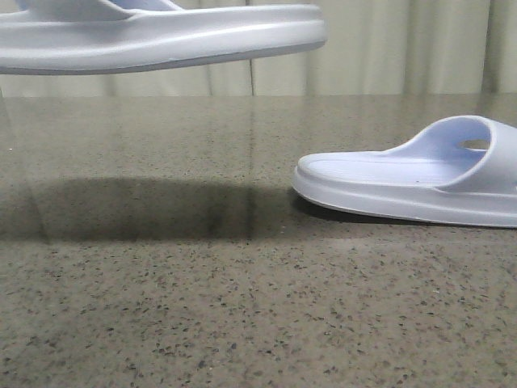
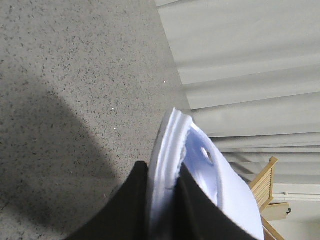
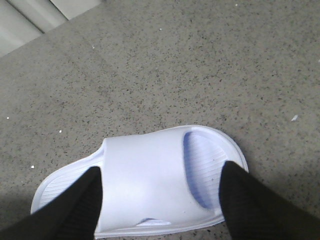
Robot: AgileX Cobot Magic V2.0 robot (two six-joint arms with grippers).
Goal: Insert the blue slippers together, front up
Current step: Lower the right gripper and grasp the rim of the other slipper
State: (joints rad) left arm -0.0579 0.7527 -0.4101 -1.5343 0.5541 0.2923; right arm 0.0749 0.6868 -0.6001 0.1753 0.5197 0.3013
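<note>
Two blue slippers: one aloft, our left gripper pinching its sole edge; other on table, strap between our right gripper spread fingers, unclamped. We judge: close right on strap, lift level, align toes, nest slowly.

Only the fingers of the robot show. The left gripper has two matte black fingers, broad, smooth and flat-sided, narrowing toward rounded tips. The right gripper has black fingers too, their surfaces smooth and plain, with rounded tips.
</note>
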